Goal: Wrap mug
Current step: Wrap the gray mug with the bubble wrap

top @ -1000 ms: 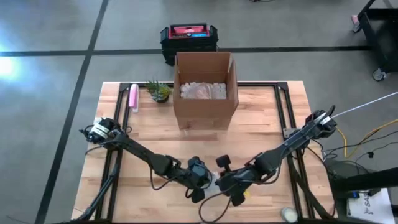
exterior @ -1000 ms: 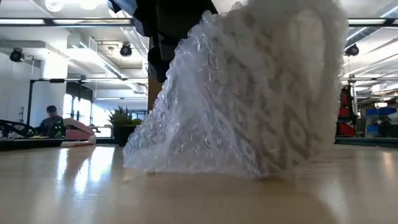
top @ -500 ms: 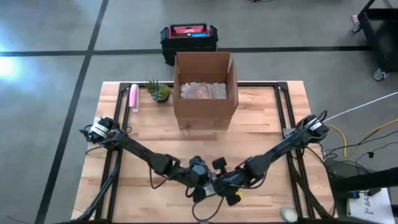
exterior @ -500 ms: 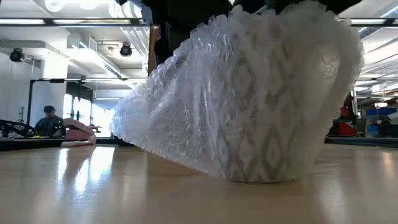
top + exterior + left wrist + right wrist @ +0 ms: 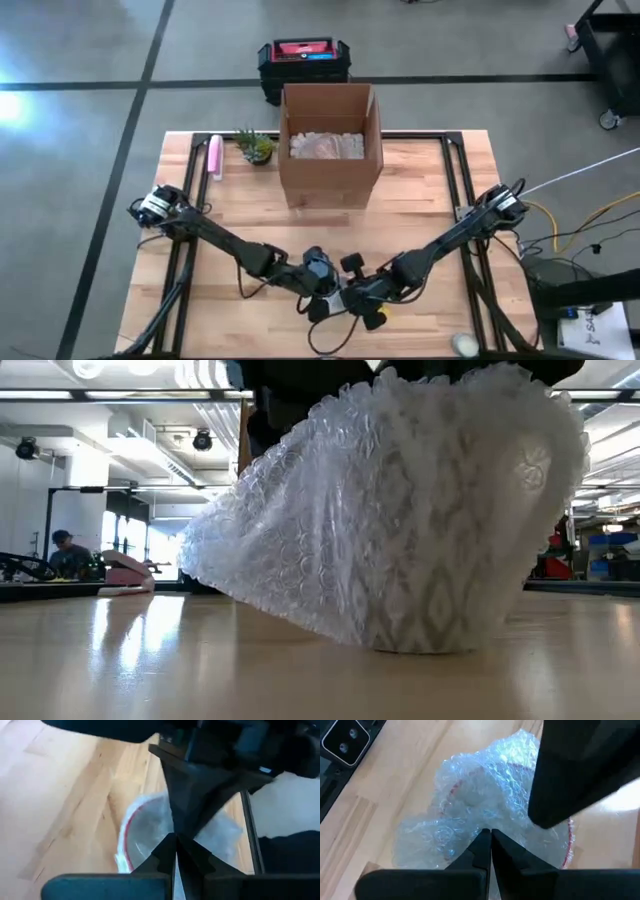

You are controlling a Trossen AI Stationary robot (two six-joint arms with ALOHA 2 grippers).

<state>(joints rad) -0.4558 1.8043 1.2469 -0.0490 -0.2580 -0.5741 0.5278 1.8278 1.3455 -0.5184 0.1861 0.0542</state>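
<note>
low view: upright mug (image 5: 470, 540), bubble wrap (image 5: 300, 550) trailing sideways

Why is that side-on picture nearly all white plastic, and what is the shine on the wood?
Low view: the bubble wrap around the mug sits very near the lens, filling the picture; bright windows reflect as glare on the table. Left wrist view: the fingers are dark and soft-edged.

overhead, table-level close-up, two wrists, all near mug (image 5: 440, 530)
</note>
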